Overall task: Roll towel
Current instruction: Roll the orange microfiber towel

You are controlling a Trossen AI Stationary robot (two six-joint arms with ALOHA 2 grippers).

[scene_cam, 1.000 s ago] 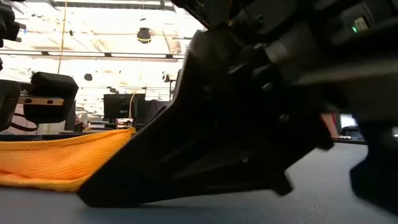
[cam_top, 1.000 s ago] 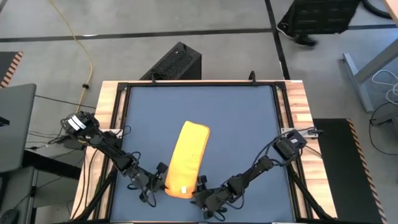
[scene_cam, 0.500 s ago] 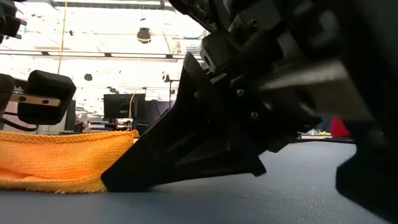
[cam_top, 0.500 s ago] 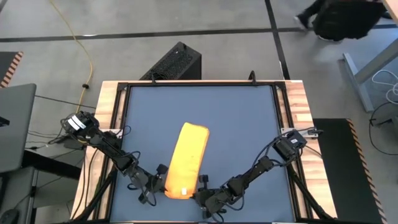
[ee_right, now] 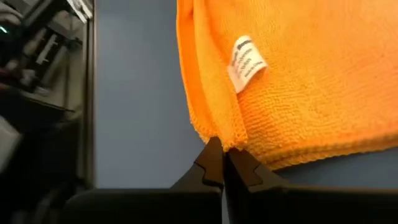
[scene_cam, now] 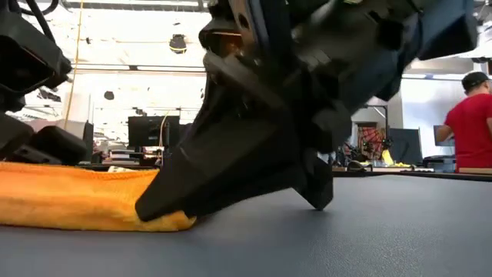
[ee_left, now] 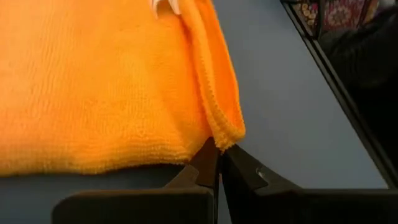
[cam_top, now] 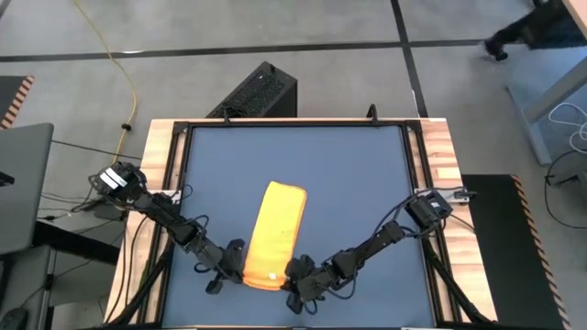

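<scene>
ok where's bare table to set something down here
Free: the blue tabletop beyond the towel's far end, and the strips either side of it. Crowded: the near edge, where the left gripper and right gripper pinch the towel's corners.

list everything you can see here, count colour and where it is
towel: one, bright orange, folded into a long strip on the near middle of the table, near corners pinched by both grippers
tag: one, white, on the towel near the right gripper's corner
table: one, dark blue top with a wooden border and black frame
black box: one, on the floor beyond the table's far edge
yellow cable: one, on the floor to the far left
person: one, red shirt, in the room behind the table
left gripper: one, dark, shut on the towel's near left corner
right gripper: one, dark, shut on the towel's near right corner
</scene>
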